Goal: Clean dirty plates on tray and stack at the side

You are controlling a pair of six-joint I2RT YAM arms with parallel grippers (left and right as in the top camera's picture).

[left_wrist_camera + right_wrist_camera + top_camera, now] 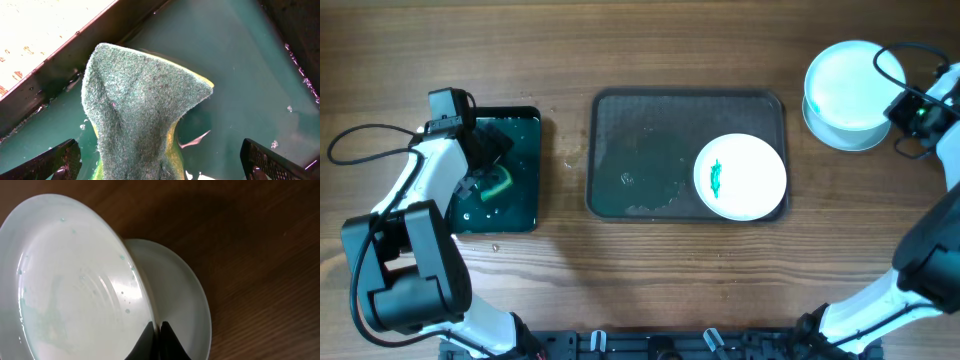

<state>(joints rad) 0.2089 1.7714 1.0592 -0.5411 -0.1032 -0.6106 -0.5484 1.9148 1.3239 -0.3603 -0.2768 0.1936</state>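
Observation:
The dark grey-brown tray holds one white plate with a teal smear, at its right end. At the far right, my right gripper is shut on the rim of a pale plate. It holds this plate tilted over a second plate that lies on the table. In the right wrist view my fingers pinch the upper plate above the lower one. My left gripper hangs open over the sponge, its fingers wide apart on either side of it.
A smaller black tray with green water stands at the left, and the green and yellow sponge lies in it. The wooden table shows wet patches on the grey tray's left half.

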